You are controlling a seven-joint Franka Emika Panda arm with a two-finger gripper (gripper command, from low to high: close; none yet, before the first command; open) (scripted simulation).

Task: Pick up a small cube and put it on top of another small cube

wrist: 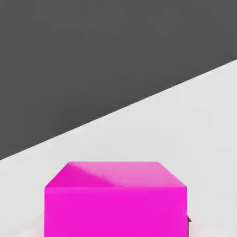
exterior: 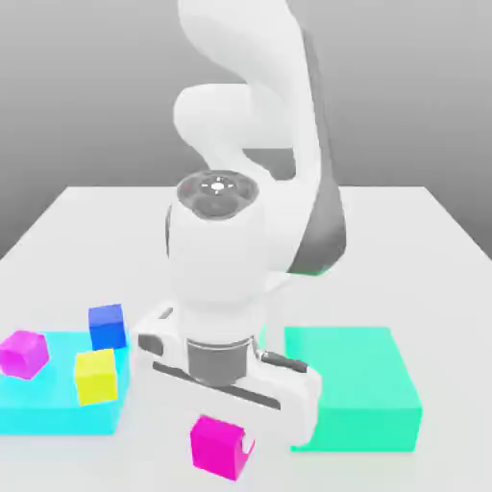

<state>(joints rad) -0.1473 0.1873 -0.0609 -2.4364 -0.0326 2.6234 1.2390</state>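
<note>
Below, we see the gripper [exterior: 231, 408] low over the white counter [exterior: 404, 221]; whether its fingers are apart or together we cannot tell. Just beneath it sits the hot pink cube [exterior: 217, 446] [wrist: 115, 201]. Toward the exterior view's left, a cyan slab [exterior: 48, 408] carries a violet-magenta cube [exterior: 23, 354], a yellow cube [exterior: 96, 376] and a blue cube [exterior: 108, 326]. A green slab [exterior: 360, 384] lies right.

We see bright, even, diffuse light in both views — no glare. Soft faint shadows sit under the small cube [exterior: 220, 446] and cyan slab [exterior: 60, 408]. The cube's top face [wrist: 115, 175] shows a lighter diagonal sheen. Renders look slightly soft — no edge distortion.
</note>
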